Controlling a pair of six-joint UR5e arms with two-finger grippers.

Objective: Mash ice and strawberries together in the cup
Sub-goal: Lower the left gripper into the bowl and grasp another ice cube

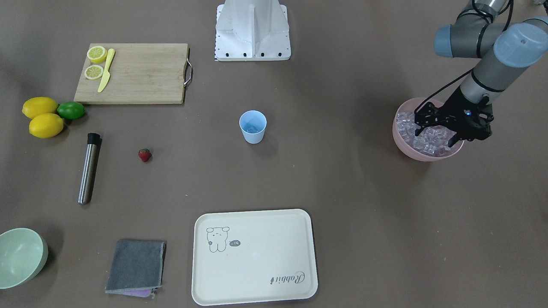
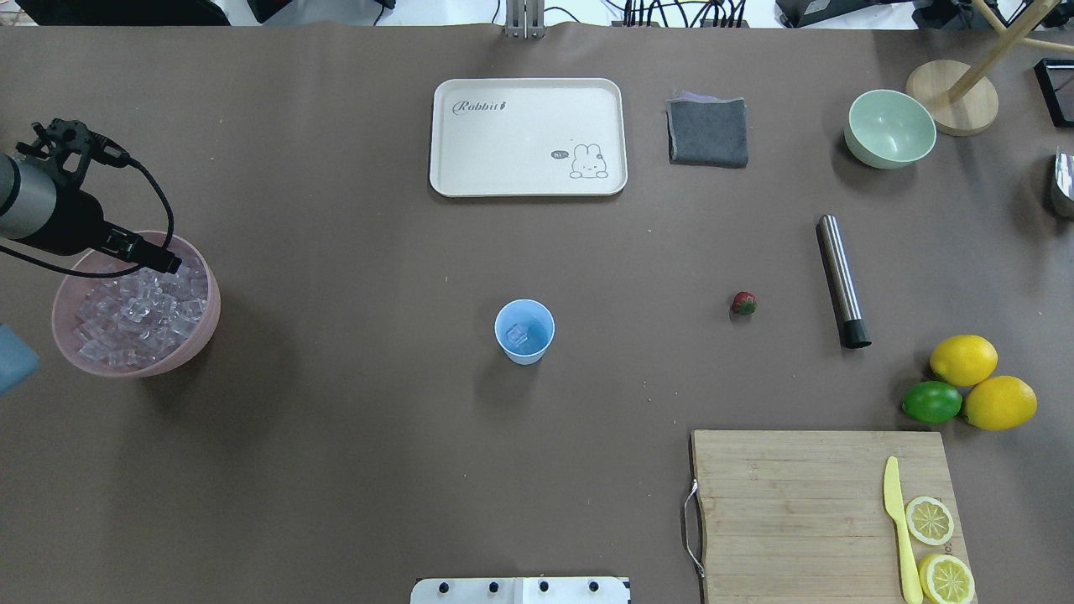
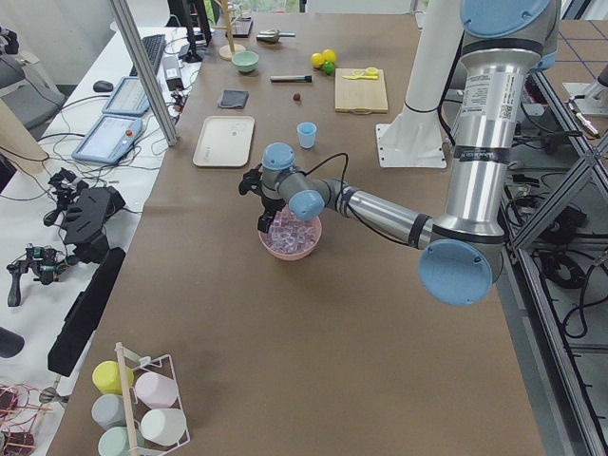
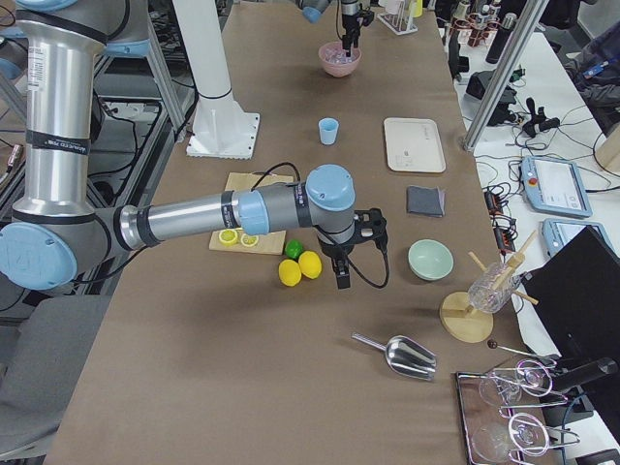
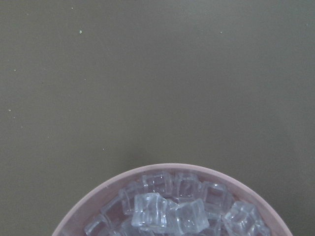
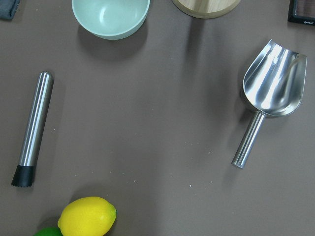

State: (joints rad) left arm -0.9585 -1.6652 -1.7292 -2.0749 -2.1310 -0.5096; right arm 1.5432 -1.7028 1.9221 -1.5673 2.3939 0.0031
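We see the small light blue plastic cup (image 1: 253, 128) standing upright near the middle of the brown desk (image 1: 342, 192), well apart from everything else. It is a plain tapered tumbler with no handle. In the overhead view we make out a clear glassy ice cube (image 2: 518, 335) or two lying at its bottom.

The rest of the ice, a heap of small clear cubes (image 1: 428, 146) with a faint pinkish tint, fills the round pink bowl (image 1: 417, 156) at the desk's end on the robot's left. The left claw (image 1: 434, 134) hangs directly over that heap. Its two black fingers are spread apart above the top cubes, and no cube sits between them.

The small red strawberry (image 1: 144, 155) with its green leafy cap lies alone on the desk. It is between the cup and the steel cylinder with a black end (image 1: 89, 169) and touches neither.

The right claw (image 4: 342, 274) shows only in the right side view, pointing down beside the yellow lemons (image 4: 310, 263). We cannot tell how far open it is.
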